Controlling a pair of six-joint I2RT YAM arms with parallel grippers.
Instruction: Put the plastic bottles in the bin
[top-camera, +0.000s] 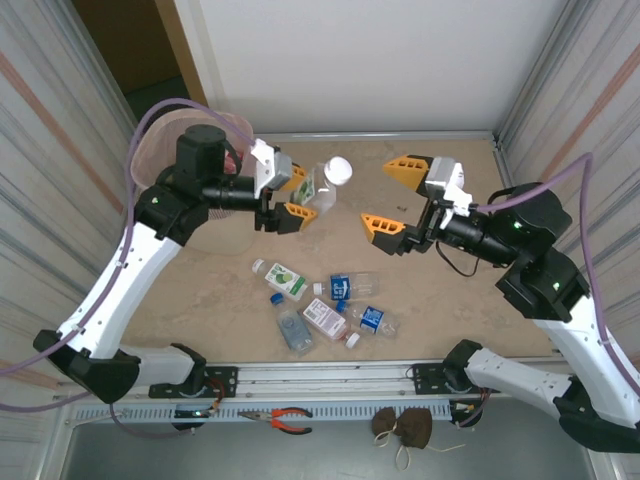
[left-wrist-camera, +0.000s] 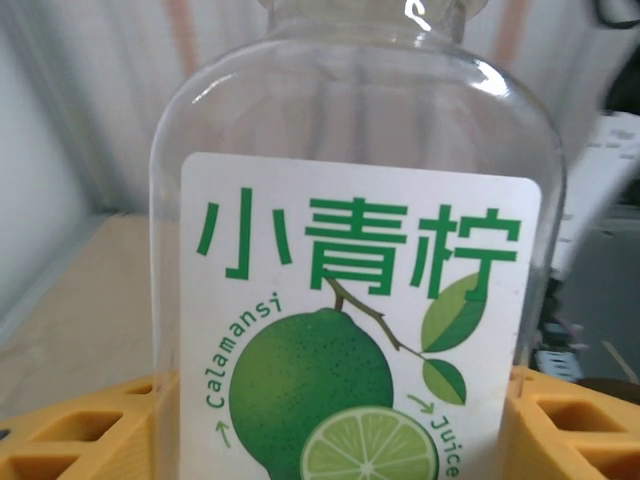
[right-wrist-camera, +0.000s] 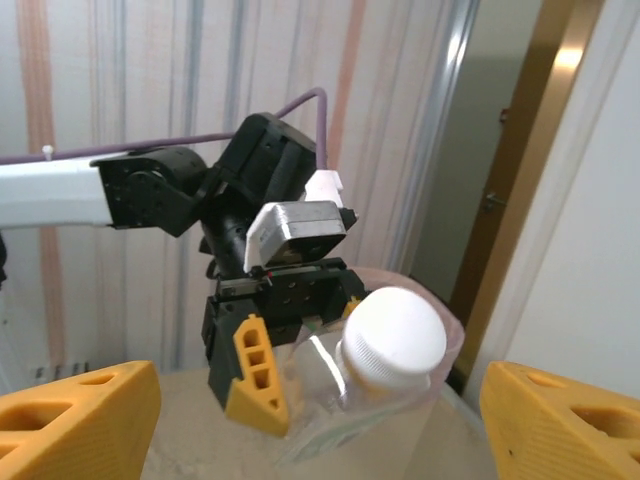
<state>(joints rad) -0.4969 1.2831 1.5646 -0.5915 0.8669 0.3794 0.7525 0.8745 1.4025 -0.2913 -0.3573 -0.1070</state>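
My left gripper (top-camera: 298, 198) is shut on a clear plastic bottle (top-camera: 322, 185) with a white cap and a green lime label, holding it in the air over the back of the table. In the left wrist view the bottle (left-wrist-camera: 360, 300) sits between the two orange fingers (left-wrist-camera: 70, 430). My right gripper (top-camera: 393, 197) stands open just right of the cap, touching nothing. In the right wrist view the white cap (right-wrist-camera: 395, 340) faces my right gripper (right-wrist-camera: 320, 430). The bin (top-camera: 150, 155), with its pink liner, stands at the back left behind the left arm. Several more bottles (top-camera: 325, 318) lie on the table.
Loose bottles cluster at the front middle (top-camera: 280, 278), (top-camera: 352, 285). Corrugated walls close in on both sides, with a white wall behind. On the lower shelf past the front rail lie red-handled pliers (top-camera: 290, 420) and a brown pouch (top-camera: 403, 425).
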